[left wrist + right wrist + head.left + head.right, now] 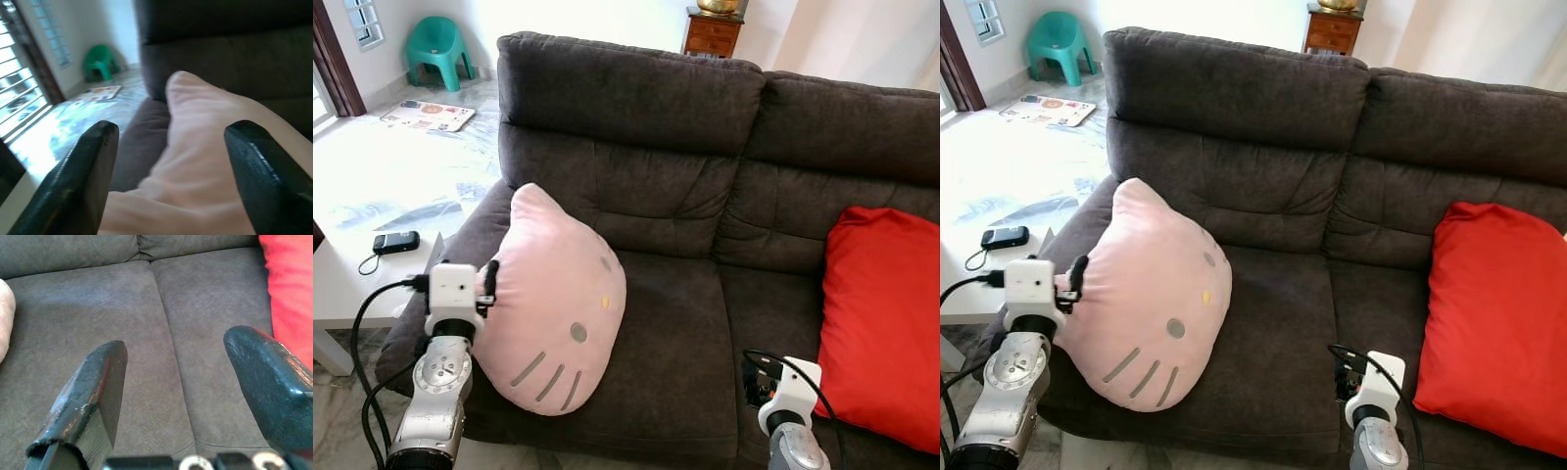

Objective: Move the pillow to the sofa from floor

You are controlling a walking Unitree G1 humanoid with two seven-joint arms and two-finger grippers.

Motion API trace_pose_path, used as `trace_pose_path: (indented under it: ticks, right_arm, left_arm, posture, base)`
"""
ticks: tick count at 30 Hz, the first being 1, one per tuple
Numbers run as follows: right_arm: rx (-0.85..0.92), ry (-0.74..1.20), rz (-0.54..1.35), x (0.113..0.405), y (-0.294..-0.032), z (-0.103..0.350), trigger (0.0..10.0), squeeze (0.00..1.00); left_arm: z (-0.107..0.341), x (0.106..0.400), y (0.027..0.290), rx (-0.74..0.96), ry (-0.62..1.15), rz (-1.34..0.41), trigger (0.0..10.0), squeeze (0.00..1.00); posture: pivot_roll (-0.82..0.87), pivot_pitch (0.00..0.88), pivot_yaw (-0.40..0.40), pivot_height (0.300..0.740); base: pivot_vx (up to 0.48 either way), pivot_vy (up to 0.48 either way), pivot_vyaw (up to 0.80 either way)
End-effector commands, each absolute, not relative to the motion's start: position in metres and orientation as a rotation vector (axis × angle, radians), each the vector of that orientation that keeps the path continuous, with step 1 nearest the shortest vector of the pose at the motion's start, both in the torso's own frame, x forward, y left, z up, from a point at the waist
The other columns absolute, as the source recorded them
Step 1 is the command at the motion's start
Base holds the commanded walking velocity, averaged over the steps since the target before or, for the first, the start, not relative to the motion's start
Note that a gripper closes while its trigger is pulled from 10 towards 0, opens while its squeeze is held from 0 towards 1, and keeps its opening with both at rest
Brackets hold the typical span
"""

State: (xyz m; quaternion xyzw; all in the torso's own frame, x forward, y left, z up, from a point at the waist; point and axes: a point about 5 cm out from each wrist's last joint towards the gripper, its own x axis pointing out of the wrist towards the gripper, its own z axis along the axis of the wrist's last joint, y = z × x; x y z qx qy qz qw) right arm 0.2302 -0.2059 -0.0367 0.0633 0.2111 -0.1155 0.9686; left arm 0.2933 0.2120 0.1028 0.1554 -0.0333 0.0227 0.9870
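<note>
The pillow [558,304] leaned on the sofa [705,196] seat's left end. A cushion [881,323] stood at the sofa's right end. A low table [352,274] sat left of the sofa.

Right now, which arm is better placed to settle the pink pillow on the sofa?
Left. The left gripper is open at the pink pillow on the sofa; the right gripper hangs open over bare seat.

pillow [558,308] soft plush; sofa [705,176] matt brushed cloth
</note>
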Motion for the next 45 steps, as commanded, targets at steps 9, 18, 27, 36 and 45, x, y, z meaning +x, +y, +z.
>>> trace_pose_path:
  ticks: [9, 18, 27, 36, 45]
  right_arm:
    - [0.183, 0.545, -0.394, 0.209, -0.233, -0.050, 10.0, 0.00]
    - [0.175, 0.639, -0.463, 0.184, -0.241, -0.064, 10.0, 0.00]
    - [0.194, 0.653, -0.460, 0.175, -0.232, -0.070, 10.0, 0.00]
    - [0.187, 0.643, -0.415, 0.183, -0.226, -0.068, 10.0, 0.00]
    - [0.198, 0.630, -0.391, 0.188, -0.221, -0.066, 10.0, 0.00]
  left_arm:
    - [0.046, 0.287, 0.206, 0.346, 0.199, -0.068, 10.0, 0.00]
    - [0.023, 0.287, 0.204, 0.295, 0.304, -0.094, 10.0, 0.00]
    - [0.049, 0.302, 0.201, 0.307, 0.123, -0.054, 10.0, 0.00]
    - [0.078, 0.301, 0.188, 0.342, -0.085, -0.060, 10.0, 0.00]
    - [0.073, 0.297, 0.193, 0.349, -0.057, -0.028, 10.0, 0.00]
  posture:
    - [0.14, 0.000, -0.070, 0.740]
    - [0.09, 0.000, -0.024, 0.740]
    - [0.09, 0.000, -0.006, 0.740]
    - [0.13, 0.000, -0.044, 0.740]
    - [0.13, 0.000, -0.060, 0.740]
  base:
    - [0.000, 0.000, 0.00]
    - [0.000, 0.000, 0.00]
    - [0.000, 0.000, 0.00]
    - [0.000, 0.000, 0.00]
    - [0.000, 0.000, 0.00]
